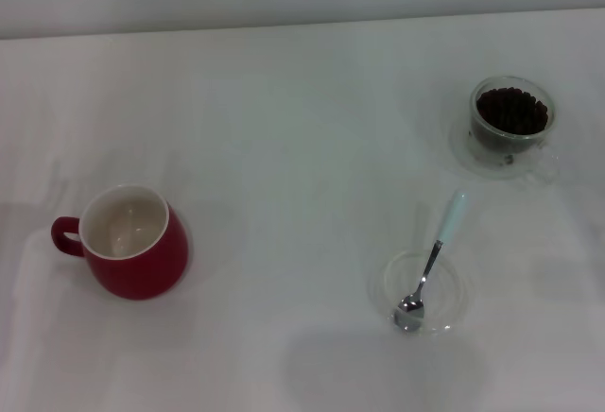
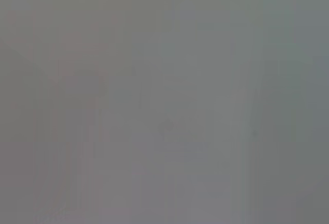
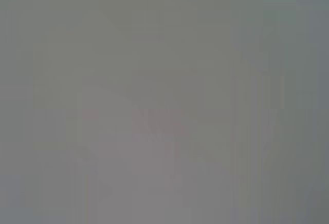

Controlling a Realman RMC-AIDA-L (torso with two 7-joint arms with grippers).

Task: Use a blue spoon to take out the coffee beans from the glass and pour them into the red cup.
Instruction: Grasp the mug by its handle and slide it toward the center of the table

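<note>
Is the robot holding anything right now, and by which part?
Nothing is held. The blue spoon lies untouched in the shallow clear dish, and neither pincer is in view.

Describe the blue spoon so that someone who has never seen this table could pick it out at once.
On the white table, look to the robot's right, nearer than the glass of coffee beans. There a shallow clear dish holds the blue spoon, its metal bowl in the dish and its pale blue handle sticking out over the rim towards the glass. It is the only utensil, far from the red cup.
</note>
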